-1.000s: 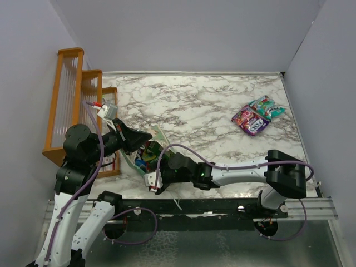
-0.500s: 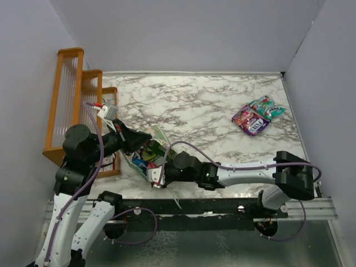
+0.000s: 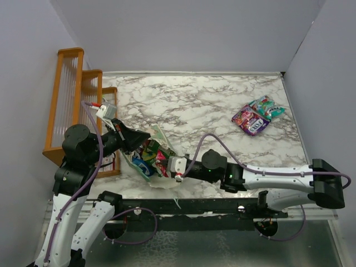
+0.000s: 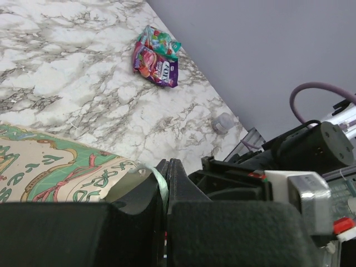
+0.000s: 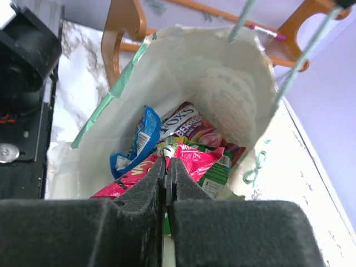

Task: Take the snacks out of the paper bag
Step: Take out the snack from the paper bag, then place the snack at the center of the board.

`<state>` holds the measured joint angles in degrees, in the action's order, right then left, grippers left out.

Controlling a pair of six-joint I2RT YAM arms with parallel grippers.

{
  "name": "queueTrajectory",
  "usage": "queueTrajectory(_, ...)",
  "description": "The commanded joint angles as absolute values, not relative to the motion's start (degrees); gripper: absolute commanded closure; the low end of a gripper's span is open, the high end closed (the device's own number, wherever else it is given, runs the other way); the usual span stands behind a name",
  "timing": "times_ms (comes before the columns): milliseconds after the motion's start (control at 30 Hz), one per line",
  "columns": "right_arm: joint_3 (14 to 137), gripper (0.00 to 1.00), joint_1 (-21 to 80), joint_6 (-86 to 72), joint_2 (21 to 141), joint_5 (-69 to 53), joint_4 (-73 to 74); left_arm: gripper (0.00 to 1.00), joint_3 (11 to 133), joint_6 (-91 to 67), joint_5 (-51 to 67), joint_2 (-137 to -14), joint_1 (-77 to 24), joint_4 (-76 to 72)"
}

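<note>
At the near edge of the marble tabletop (image 3: 194, 105), the right claw (image 5: 167, 161) is clenched on a red packet (image 5: 192, 156) at the mouth of the paper bag (image 3: 158, 136), its two fingers pressed together over the crinkled foil. The bag lies tipped toward the right arm, near the front left of the tabletop, with its white inside open to the right wrist camera. More snacks are heaped inside it: a blue packet (image 5: 142, 139) against the left wall, a pink-purple packet (image 5: 186, 125) behind the red one, and a green packet (image 5: 217, 172) on the right. Thin string handles run up from the opening.

Just beyond, the left claw (image 4: 165, 164) is pinched shut on the bag's mint-green string handle, holding the upper edge up; the cream printed panel spreads out beside it in the left wrist view.

Farther back on the right side of the tabletop, well apart from the bag, a teal packet (image 3: 267, 107) and a purple packet (image 3: 250, 121) lie touching each other. A small round translucent disc (image 4: 223, 122) sits near the tabletop's edge. An orange wooden rack (image 3: 69, 100) stands along the left wall.
</note>
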<state>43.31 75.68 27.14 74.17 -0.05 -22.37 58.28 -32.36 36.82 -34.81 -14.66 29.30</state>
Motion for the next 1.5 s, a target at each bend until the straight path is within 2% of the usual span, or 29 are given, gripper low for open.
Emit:
queueTrajectory(0,41.31,0.99,75.94,22.01,66.66,0.49,-23.81,1.0,60.33,-31.6,33.74,-34.83,-14.68,29.8)
queueTrajectory(233,41.57,0.99,75.98,16.41,53.67,-8.42,-17.34,1.0,60.1,-31.2,32.02,-35.16,-14.68,30.85)
queueTrajectory(367,42.56,0.99,75.94,17.25,47.99,-6.54,-14.05,1.0,59.46,-31.12,31.73,-35.2,-14.66,30.42)
queueTrajectory(467,42.01,0.99,75.95,18.89,45.38,2.23,-15.71,1.0,59.07,-31.09,31.78,-35.41,-14.67,30.19)
queueTrajectory(567,38.15,0.99,75.94,21.2,44.22,18.7,-23.33,1.0,59.22,-30.86,31.58,-35.64,-14.68,30.61)
queueTrajectory(733,27.88,0.99,75.72,29.36,47.66,45.64,-49.97,1.0,59.41,-30.57,31.12,-35.53,-14.68,31.17)
queueTrajectory(800,23.86,0.99,73.66,34.98,50.96,50.15,-62.73,1.0,59.42,-30.47,31.03,-35.72,-14.68,31.24)
queueTrajectory(833,23.1,0.99,71.04,34.05,52.59,50.91,-64.28,1.0,59.41,-30.35,31.03,-35.87,-14.61,31.28)
queueTrajectory(900,24.77,0.99,63.65,22.19,54.24,49.8,-53.43,1.0,59.4,-30.18,31.07,-36.3,-14.68,31.19)
queueTrajectory(967,27.53,0.99,54.31,6.68,55.1,41.54,-37.31,1.0,59.48,-30.11,31.24,-36.68,-14.68,30.92)
queueTrajectory(1000,28.08,0.98,50.44,1.63,56.26,38.66,-34.16,1.0,59.49,-30.07,31.33,-36.91,-14.67,30.74)
queueTrajectory(1167,29.73,0.98,37.85,-9.02,66.59,33.71,-36.3,1.0,58.97,-30.36,31.68,-37.15,-14.68,29.96)
queueTrajectory(1300,34.9,0.99,28.42,-17.65,76.53,25.23,-35.62,1.0,59.15,-30.24,31.93,-37.33,-14.68,30.33)
queueTrajectory(1467,43.0,0.99,18.5,-20.7,90.21,14.9,-39.26,1.0,59.71,-29.71,31.72,-37.4,-14.68,31.17)
